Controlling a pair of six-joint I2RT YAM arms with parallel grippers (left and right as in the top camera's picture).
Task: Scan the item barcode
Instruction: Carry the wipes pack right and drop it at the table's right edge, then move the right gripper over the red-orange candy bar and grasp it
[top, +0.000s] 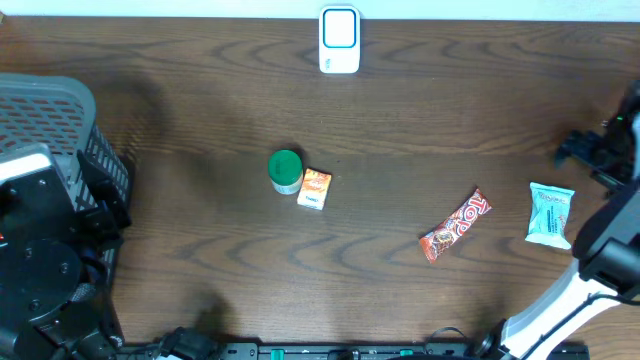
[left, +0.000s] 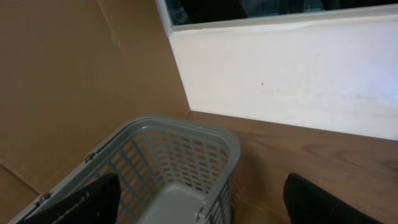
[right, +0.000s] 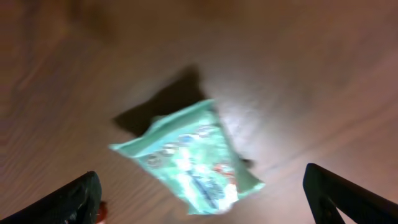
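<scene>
Overhead: dark wood table (top: 200, 250). White scanner (top: 340, 40) sits at the middle of the far edge. Grey basket (top: 50, 100) is at the left edge, with the left arm (top: 40, 270) black and bulky over the near-left corner. Around mid-table, a green-lid jar (top: 286, 170) has an orange box (top: 316, 188) touching or just beside it. A red candy bar (top: 456, 225) lies angled toward the right. The teal packet (top: 550, 215) lies flat near the right edge, well apart from the scanner. The right gripper (top: 582, 150) is at the right edge, just beyond the packet on the far side. Bare wood runs from the scanner down to the jar, and again along the near edge left of the candy bar.

Left wrist: left gripper (left: 202, 190) has its fingers (left: 93, 196) spread wide, nothing between them, over the basket (left: 180, 134). The basket's slotted walls and grey floor show; the rest of the inside is cut off. Brown board stands to the left, a white wall behind, and bare table to the right of the basket.

Right wrist: right gripper (right: 200, 180) has its fingers (right: 74, 199) far apart, gripping nothing. The teal packet (right: 193, 162) is blurred below, its shadow beside it, with bare wood all round.
</scene>
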